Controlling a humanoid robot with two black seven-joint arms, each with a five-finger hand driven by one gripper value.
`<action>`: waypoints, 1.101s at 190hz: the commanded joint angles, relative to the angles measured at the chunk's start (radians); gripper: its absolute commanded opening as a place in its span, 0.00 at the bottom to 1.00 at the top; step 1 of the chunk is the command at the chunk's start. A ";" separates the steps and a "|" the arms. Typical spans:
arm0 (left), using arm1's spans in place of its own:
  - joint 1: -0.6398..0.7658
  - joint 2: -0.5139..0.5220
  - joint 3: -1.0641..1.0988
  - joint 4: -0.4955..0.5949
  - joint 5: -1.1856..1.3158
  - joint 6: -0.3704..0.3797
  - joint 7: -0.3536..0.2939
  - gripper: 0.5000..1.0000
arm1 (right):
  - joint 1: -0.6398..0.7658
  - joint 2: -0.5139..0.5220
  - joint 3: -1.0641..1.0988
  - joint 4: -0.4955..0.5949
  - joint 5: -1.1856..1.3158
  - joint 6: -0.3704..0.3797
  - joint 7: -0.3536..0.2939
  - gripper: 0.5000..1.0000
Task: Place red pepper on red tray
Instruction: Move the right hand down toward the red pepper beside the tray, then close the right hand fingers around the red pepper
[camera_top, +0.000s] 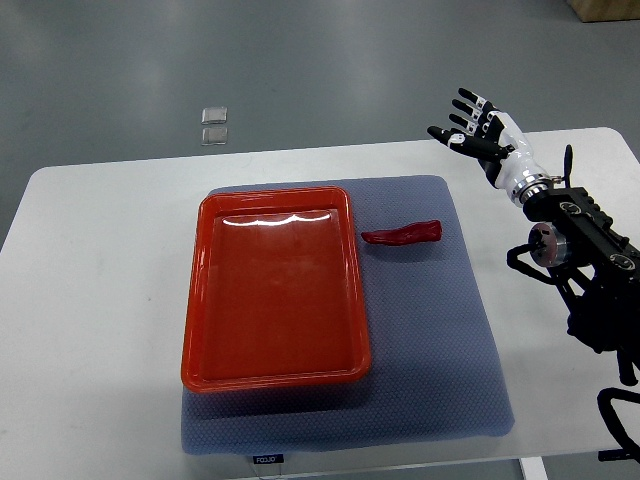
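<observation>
A red pepper (404, 235) lies on the blue mat, just right of the red tray (200, 300). The tray is rectangular and has nothing in it. My right hand (474, 127) is raised over the table's far right part, above and to the right of the pepper, well apart from it. Its fingers are spread and hold nothing. The black right arm comes in from the right edge. No left arm shows.
A blue-grey mat (440, 350) covers the middle of the white table (90, 300). Two small clear squares (214, 125) lie on the grey floor beyond the table's far edge. A cardboard box corner (610, 10) shows at the top right.
</observation>
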 joint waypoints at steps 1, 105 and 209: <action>0.000 0.000 -0.001 0.000 -0.001 0.000 0.000 1.00 | 0.005 -0.006 -0.024 0.004 -0.026 0.000 0.001 0.83; 0.000 0.000 0.001 0.000 -0.001 0.000 0.000 1.00 | 0.128 -0.170 -0.541 0.134 -0.219 -0.005 0.018 0.83; 0.000 0.000 -0.001 0.000 -0.001 0.000 0.000 1.00 | 0.264 -0.292 -0.914 0.222 -0.553 0.001 -0.027 0.82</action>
